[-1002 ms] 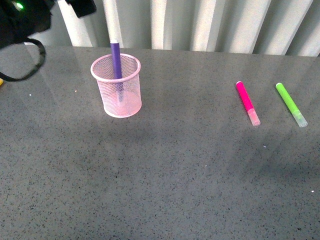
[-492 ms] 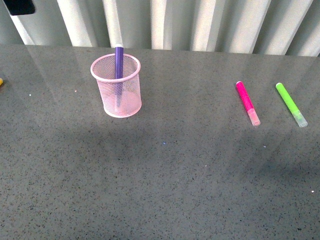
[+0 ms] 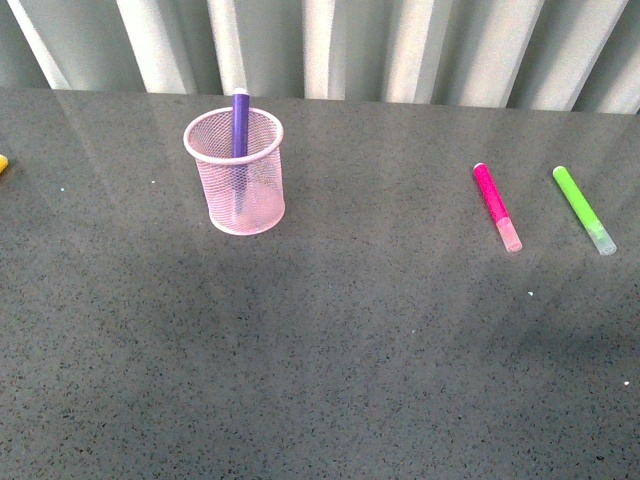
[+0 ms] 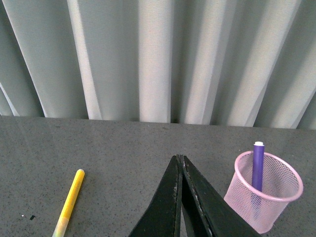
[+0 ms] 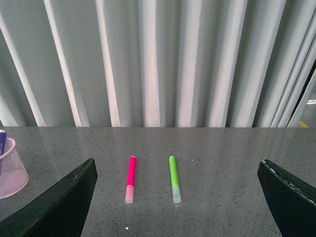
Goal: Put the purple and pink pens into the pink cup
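Observation:
The pink cup (image 3: 236, 172) stands at the back left of the grey table, with the purple pen (image 3: 240, 125) upright inside it. Both also show in the left wrist view, the cup (image 4: 264, 191) and the pen (image 4: 257, 165). The pink pen (image 3: 495, 205) lies flat at the right; it also shows in the right wrist view (image 5: 130, 178). My left gripper (image 4: 180, 160) is shut and empty, left of the cup. My right gripper (image 5: 177, 170) is open and empty, with the pink pen lying ahead between its jaws. Neither arm shows in the front view.
A lime green marker (image 3: 583, 208) lies just right of the pink pen, also in the right wrist view (image 5: 174, 178). A yellow marker (image 4: 70, 200) lies on the table left of my left gripper. Grey curtains hang behind the table's far edge.
My left arm has drawn back out of the front view at the upper left. The purple pen now stands free in the cup, slightly more upright.

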You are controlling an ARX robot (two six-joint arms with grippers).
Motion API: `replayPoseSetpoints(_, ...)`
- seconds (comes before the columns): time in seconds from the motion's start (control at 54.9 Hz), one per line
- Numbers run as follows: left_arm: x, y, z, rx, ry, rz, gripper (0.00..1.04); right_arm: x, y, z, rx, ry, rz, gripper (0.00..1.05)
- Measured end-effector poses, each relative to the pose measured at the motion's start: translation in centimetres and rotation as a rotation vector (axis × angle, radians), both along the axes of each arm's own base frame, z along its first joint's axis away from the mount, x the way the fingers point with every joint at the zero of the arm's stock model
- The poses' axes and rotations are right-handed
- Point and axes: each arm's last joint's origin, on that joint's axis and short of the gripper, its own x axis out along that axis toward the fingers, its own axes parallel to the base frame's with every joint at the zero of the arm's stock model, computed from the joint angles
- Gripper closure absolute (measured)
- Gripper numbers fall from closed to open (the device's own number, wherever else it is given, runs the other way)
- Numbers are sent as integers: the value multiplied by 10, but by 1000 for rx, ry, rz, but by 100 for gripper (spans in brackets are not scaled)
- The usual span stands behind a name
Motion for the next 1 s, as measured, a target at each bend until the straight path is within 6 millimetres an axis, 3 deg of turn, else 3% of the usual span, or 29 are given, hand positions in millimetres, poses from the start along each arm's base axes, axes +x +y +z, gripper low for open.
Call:
replayPoseSetpoints(0.601, -58, 0, 0, 2, 6, -4, 101, 0, 0, 0, 0, 0, 0, 7)
replayPoseSetpoints(1.002, -78, 0, 4, 3, -8, -4, 101, 0, 0, 0, 0, 0, 0, 7)
